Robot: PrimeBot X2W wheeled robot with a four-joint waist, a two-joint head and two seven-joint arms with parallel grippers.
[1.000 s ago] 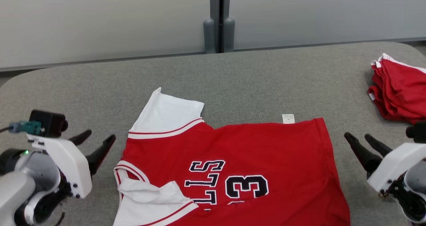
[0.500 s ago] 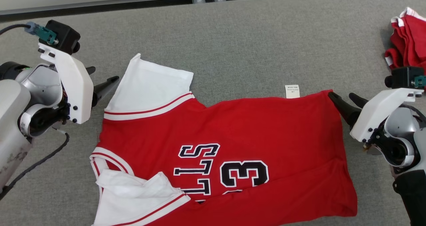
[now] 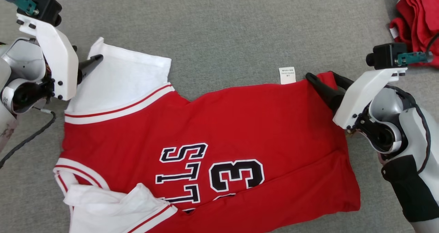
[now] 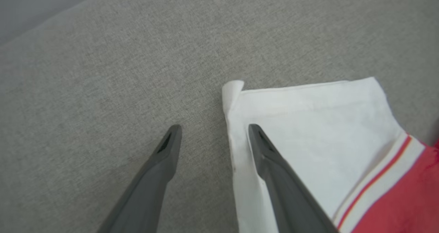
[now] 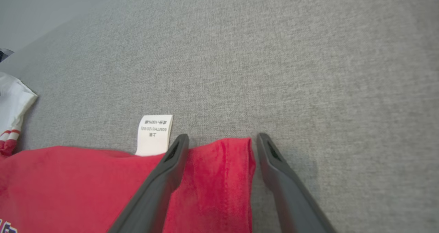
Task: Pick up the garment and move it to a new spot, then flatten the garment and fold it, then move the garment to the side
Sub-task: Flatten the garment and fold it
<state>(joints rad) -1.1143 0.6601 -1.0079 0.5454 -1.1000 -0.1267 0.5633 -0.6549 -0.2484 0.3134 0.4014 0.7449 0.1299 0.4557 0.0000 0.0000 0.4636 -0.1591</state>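
We see the garment (image 3: 240, 123) spread flat on the bench (image 3: 223, 27). Our left gripper (image 4: 214, 130), fingers apart, straddles the white sleeve (image 4: 308, 123) edge. Our right gripper (image 5: 223, 137), likewise apart, straddles the red hem corner (image 5: 219, 164).

You have bare desk (image 3: 223, 27) open beyond the shirt (image 3: 247, 116); the red clothes pile (image 3: 416, 16) blocks passage at the far right corner.

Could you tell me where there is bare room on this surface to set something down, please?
Free: the grey strip beyond the jersey, between its white sleeve and the red pile. Crowded: the near half, under the jersey, and beside the left pincer and right pincer.
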